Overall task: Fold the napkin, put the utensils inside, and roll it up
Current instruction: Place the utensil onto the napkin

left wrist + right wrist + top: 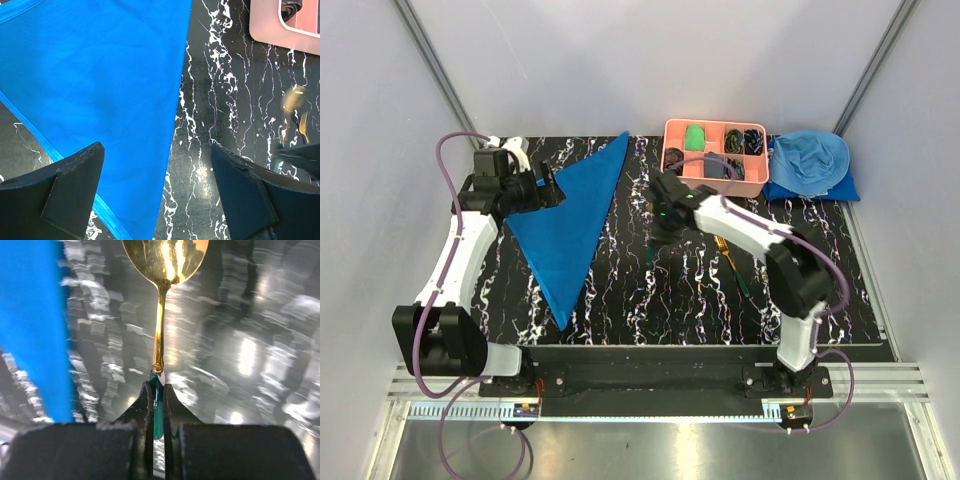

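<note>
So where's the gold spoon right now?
The spoon is pinched by its green handle in the right gripper, mid-table, right of the napkin, in front of the pink tray.

My left arm (458, 258) and right arm (760, 232) wear smooth white shells between chunky black joints. A purple cable (442, 165) loops along each, down towards my black base blocks (442, 345). My jaws are matte black, blunt wedge-shaped pads with rough, grainy edges.
</note>
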Controlling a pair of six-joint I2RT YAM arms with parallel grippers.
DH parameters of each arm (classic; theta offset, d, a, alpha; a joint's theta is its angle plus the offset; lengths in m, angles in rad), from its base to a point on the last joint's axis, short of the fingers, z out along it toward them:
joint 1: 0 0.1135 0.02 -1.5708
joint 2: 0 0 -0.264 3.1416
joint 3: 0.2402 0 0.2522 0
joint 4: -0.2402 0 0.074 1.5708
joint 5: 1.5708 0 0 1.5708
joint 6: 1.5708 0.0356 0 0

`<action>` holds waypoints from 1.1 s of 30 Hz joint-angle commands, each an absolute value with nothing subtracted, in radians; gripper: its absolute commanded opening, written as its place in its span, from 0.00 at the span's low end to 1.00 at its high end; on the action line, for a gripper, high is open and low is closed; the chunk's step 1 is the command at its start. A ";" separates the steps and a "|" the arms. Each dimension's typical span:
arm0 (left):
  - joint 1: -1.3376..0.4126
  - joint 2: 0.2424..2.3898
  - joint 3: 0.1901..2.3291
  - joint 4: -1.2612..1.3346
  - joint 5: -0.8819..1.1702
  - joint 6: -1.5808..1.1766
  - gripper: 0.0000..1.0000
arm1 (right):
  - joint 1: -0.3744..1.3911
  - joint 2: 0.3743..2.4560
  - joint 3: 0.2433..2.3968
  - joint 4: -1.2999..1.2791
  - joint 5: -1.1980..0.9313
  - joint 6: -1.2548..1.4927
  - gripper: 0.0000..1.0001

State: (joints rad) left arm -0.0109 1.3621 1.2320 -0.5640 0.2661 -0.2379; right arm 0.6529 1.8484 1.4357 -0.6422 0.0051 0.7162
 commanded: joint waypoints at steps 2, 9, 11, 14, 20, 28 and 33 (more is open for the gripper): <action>-0.002 1.322 1.256 -0.508 0.302 -0.249 0.91 | 0.750 2.104 1.775 -0.588 -0.098 0.730 0.00; -0.002 1.321 1.255 -0.506 0.298 -0.247 0.91 | 0.788 2.373 2.130 -0.586 -0.144 0.765 0.00; -0.002 1.322 1.255 -0.505 0.301 -0.249 0.91 | 0.790 2.440 2.213 -0.589 -0.153 0.778 0.00; -0.002 1.325 1.255 -0.503 0.307 -0.252 0.91 | 0.790 2.508 2.296 -0.592 -0.161 0.799 0.00; -0.002 1.324 1.253 -0.502 0.316 -0.258 0.91 | 0.790 2.615 2.434 -0.598 -0.178 0.850 0.00; -0.002 1.328 1.252 -0.500 0.324 -0.262 0.91 | 0.790 2.692 2.522 -0.597 -0.183 0.931 0.00; -0.002 1.333 1.252 -0.499 0.328 -0.264 0.91 | 0.790 2.711 2.537 -0.597 -0.169 0.940 0.00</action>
State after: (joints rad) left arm -0.0063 1.3605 1.2320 -0.5503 0.2947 -0.2592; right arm 0.7902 2.6987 2.4836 -0.6102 -0.1608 0.9077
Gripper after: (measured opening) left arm 0.901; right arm 0.036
